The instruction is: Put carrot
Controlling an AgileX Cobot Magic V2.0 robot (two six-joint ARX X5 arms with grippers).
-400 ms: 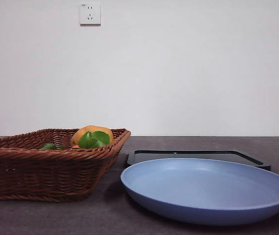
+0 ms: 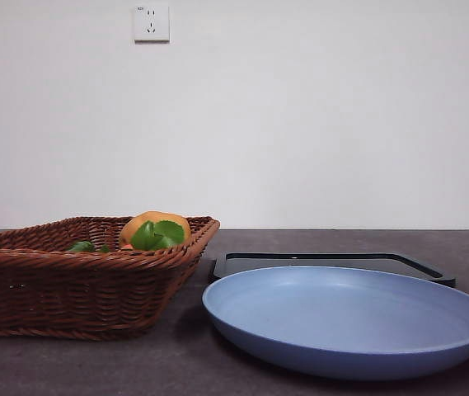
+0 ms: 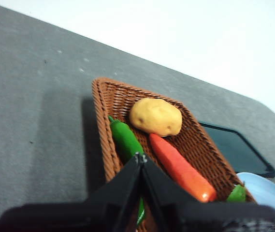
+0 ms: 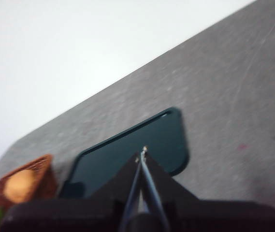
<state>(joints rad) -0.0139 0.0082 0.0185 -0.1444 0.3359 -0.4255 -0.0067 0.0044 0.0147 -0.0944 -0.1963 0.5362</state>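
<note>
Desk [image 2: 135, 363]: dark grey, against a white wall.
Carrot [image 3: 180, 169]: red-orange, tapered, lay in the brown wicker basket [image 3: 103, 125] between yellow potato [image 3: 155, 116] and green pepper [image 3: 125, 137].
Left gripper [image 3: 140, 157]: short of the basket, fingers closed, empty.
Right gripper [image 4: 143, 152]: short of the black tray [image 4: 127, 150], fingers closed, empty.

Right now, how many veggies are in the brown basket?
4 that show in the basket: a potato at the far end, the carrot beside a long green vegetable, and a small green one by the carrot's end. More may be hidden.
</note>
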